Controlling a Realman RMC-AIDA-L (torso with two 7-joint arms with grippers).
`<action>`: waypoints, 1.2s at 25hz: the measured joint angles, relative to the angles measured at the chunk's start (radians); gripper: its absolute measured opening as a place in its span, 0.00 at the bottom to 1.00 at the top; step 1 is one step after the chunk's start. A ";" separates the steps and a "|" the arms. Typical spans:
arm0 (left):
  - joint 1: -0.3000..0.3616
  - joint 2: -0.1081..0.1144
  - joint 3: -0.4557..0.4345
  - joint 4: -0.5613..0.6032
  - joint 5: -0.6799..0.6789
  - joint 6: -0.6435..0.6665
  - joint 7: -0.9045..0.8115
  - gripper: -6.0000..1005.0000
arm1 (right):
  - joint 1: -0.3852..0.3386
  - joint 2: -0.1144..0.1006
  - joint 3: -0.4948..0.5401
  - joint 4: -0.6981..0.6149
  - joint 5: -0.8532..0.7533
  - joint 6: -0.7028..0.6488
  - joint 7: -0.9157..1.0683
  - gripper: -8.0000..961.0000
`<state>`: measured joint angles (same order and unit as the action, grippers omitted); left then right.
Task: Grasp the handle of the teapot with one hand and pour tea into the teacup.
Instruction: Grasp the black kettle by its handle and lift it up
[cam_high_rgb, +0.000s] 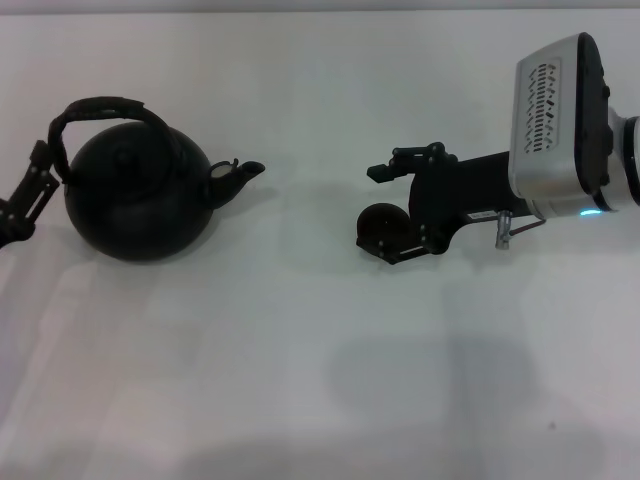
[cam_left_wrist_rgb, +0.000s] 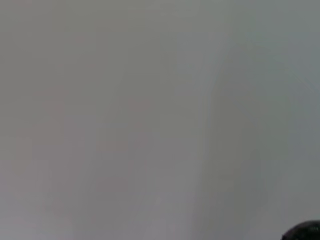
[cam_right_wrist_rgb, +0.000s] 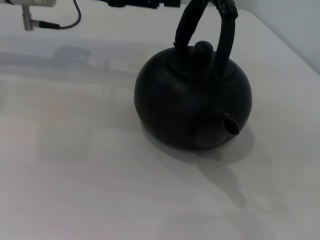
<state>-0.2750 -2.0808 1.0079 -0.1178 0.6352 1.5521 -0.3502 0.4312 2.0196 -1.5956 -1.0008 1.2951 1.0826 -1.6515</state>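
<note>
Teapot (cam_high_rgb: 138, 195) sits table-left, spout toward teacup (cam_high_rgb: 383, 227). Left gripper (cam_high_rgb: 42, 170) at the handle's (cam_high_rgb: 100, 108) left base, grip state unclear. Right gripper (cam_high_rgb: 392, 212) spread wide around the teacup, well apart from teapot.

The left wrist view is taken up almost wholly by a plain, pale grey-white surface (cam_left_wrist_rgb: 150, 115) with no marks or edges on it. Faint, soft vertical bands of lighter and darker tone run across it, with a slightly darker band right of the middle. At the lower right corner a small, dark, rounded shape (cam_left_wrist_rgb: 304, 231) pokes into the frame, cut off by the edges; what it is cannot be told from this view. No fingers of the end effector show.
</note>
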 joint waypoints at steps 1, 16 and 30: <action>-0.005 0.000 0.000 -0.001 0.004 -0.010 -0.004 0.79 | 0.000 0.000 -0.001 0.000 0.003 0.000 -0.003 0.92; -0.037 -0.001 -0.002 0.000 0.064 -0.093 -0.038 0.76 | -0.002 0.001 -0.015 0.004 0.015 -0.002 -0.019 0.91; -0.047 -0.003 -0.003 0.004 0.066 -0.105 -0.060 0.55 | -0.002 0.002 -0.047 0.003 0.015 -0.002 -0.019 0.91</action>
<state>-0.3223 -2.0834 1.0047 -0.1142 0.7013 1.4468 -0.4105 0.4295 2.0219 -1.6428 -0.9982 1.3099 1.0802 -1.6705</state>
